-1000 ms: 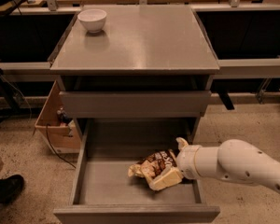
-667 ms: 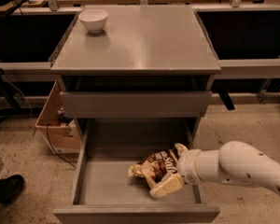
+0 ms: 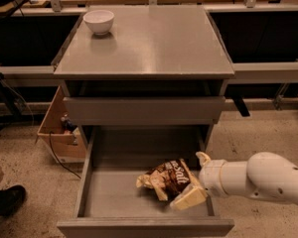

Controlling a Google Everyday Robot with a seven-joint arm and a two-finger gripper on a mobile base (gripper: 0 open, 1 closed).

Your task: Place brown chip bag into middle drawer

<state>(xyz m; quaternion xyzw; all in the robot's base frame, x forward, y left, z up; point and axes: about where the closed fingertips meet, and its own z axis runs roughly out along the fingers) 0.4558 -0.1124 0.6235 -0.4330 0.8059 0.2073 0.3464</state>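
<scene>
Brown chip bag in middle drawer (rightward), gripper perhaps touching it.

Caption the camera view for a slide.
Gripper at the chip bag lying in the open middle drawer; bowl on the cabinet top.

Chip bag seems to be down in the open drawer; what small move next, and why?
Probably lift the claw slightly and watch the chip bag: it lies on the floor of the open drawer, with the claw at its right end near the drawer's right wall. The claw is open and not holding it.
</scene>
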